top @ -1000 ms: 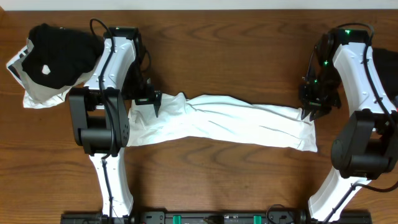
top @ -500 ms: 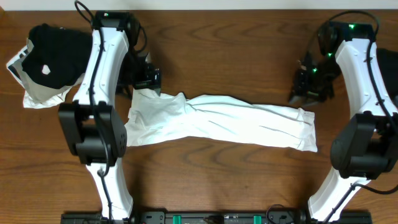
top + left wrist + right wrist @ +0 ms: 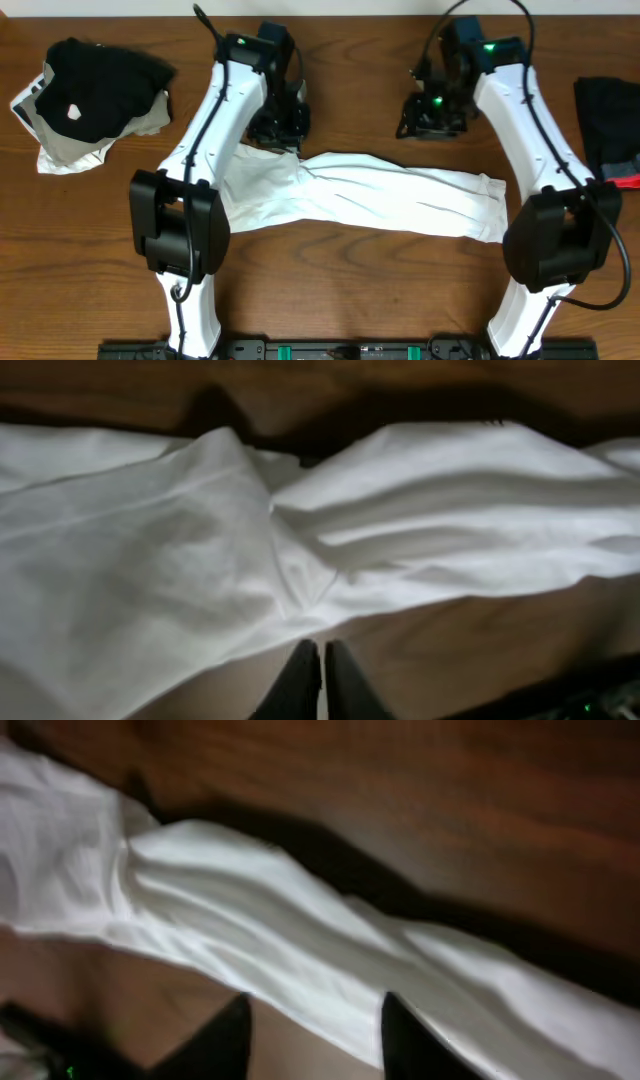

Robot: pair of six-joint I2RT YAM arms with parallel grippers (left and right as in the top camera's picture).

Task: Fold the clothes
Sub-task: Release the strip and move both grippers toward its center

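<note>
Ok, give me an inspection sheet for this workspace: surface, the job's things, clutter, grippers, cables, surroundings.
Surface: brown wooden table, no spills seen.
Job's things: white shirt lying across the middle as a long wrinkled band, not yet compact.
Clutter: black garment with a white spot on pale cloth, far left; black garment with red trim, right edge.
Grippers: left gripper shut, right gripper open, both at the shirt's far side, nothing seen held.
Cables: black cables loop off both arms, clear of the shirt.
Surroundings: pale strip beyond the far edge; black rail at the near edge.
</note>
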